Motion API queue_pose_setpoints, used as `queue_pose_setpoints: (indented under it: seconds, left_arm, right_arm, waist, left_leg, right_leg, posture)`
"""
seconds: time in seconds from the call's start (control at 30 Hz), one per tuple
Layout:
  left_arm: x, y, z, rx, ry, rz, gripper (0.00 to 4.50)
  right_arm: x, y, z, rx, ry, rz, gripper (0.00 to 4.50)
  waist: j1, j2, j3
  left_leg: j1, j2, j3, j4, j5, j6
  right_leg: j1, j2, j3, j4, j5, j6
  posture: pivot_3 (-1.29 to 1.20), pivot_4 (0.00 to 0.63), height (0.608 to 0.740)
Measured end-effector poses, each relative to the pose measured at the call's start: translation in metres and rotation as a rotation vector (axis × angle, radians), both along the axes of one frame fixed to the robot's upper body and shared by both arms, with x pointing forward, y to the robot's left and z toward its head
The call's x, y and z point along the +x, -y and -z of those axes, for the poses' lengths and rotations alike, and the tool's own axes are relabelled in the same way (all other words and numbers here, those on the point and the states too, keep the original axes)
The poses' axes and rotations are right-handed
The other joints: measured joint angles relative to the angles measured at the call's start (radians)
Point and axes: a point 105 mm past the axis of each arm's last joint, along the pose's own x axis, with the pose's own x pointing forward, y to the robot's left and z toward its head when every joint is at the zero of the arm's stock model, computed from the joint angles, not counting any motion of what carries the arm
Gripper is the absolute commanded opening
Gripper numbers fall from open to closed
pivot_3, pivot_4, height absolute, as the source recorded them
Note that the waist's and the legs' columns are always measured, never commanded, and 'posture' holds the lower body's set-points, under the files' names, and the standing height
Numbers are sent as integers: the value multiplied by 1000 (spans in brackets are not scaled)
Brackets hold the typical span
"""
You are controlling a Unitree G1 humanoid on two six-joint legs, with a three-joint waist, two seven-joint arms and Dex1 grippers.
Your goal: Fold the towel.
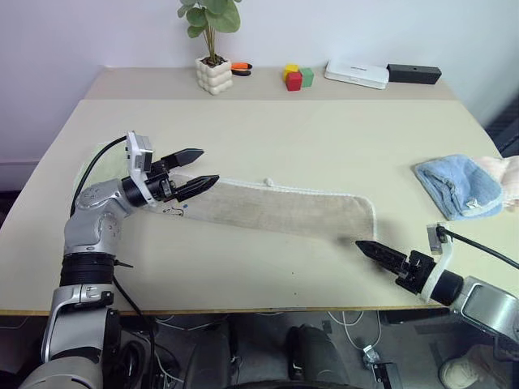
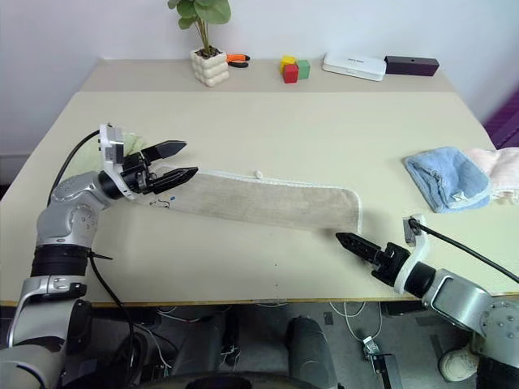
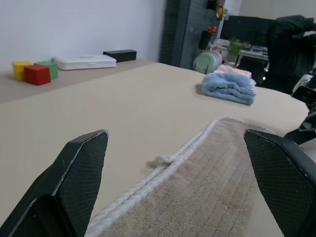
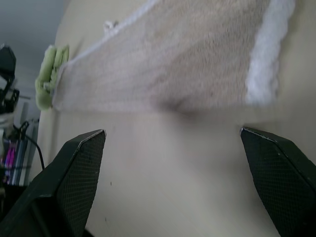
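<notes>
Both grippers empty, jaws spread: left gripper [image 1: 195,170] over towel's [image 1: 284,211] left end, right gripper [image 1: 375,252] just off right end. Towel lies as long strip on worktop [image 1: 324,130]. Lengthwise fold looks done; next, pinch one end, carry across.

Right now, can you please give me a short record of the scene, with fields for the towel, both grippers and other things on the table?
towel: folded into a long strip, flat on table
left gripper: open, above strip's left end
right gripper: open, near strip's right end, holding nothing
blue towel: bunched at right edge
green towel: beside strip's left end
</notes>
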Motion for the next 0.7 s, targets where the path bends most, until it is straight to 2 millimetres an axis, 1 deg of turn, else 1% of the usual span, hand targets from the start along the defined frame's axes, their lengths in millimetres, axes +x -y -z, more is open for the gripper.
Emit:
queue_pose_setpoints:
  seconds: [0.23, 0.47, 0.5, 0.53, 0.6, 0.63, 0.7]
  left_arm:
    - [1, 0, 2, 0, -4, -21, 4500]
    - [1, 1, 1, -1, 3, -34, 4500]
    - [1, 1, 1, -1, 3, -35, 4500]
    - [1, 1, 1, -2, 2, -38, 4500]
    - [2, 1, 1, -2, 2, -40, 4500]
    - [2, 1, 1, -3, 2, -41, 4500]
    - [2, 0, 1, -3, 2, -44, 4500]
  right_arm:
    - [22, 1, -1, 50, 1, 101, 4446]
    - [32, 1, -1, 56, 0, 157, 4446]
    - [33, 1, -1, 59, 1, 163, 4223]
    - [35, 1, -1, 67, -1, 176, 3904]
    - [37, 3, 3, 75, -16, 202, 3158]
    - [37, 4, 5, 74, -25, 211, 2546]
    - [38, 5, 9, 69, -44, 233, 1494]
  waist:
    - [-2, -1, -1]
    - [-1, -4, -2]
    - [-2, -4, -2]
    - [-2, -4, -2]
    - [-1, -4, -2]
    - [-1, -4, -2]
    - [-2, -4, -2]
  left_leg:
    - [0, 0, 0, 0, 0, 0]
    - [1, 0, 0, 0, 0, 0]
    - [1, 0, 0, 0, 0, 0]
    - [1, 0, 0, 0, 0, 0]
    - [1, 0, 0, 0, 0, 0]
    - [1, 0, 0, 0, 0, 0]
    - [0, 0, 0, 0, 0, 0]
  right_leg:
    - [0, 0, 0, 0, 0, 0]
    - [1, 0, 0, 0, 0, 0]
    - [1, 0, 0, 0, 0, 0]
    - [1, 0, 0, 0, 0, 0]
    - [1, 0, 0, 0, 0, 0]
    - [1, 0, 0, 0, 0, 0]
    - [1, 0, 0, 0, 0, 0]
  posture:
    - [0, 150, 735]
    - [0, 150, 735]
    - [0, 150, 735]
    - [0, 150, 735]
    - [0, 150, 735]
    - [0, 150, 735]
    - [0, 150, 735]
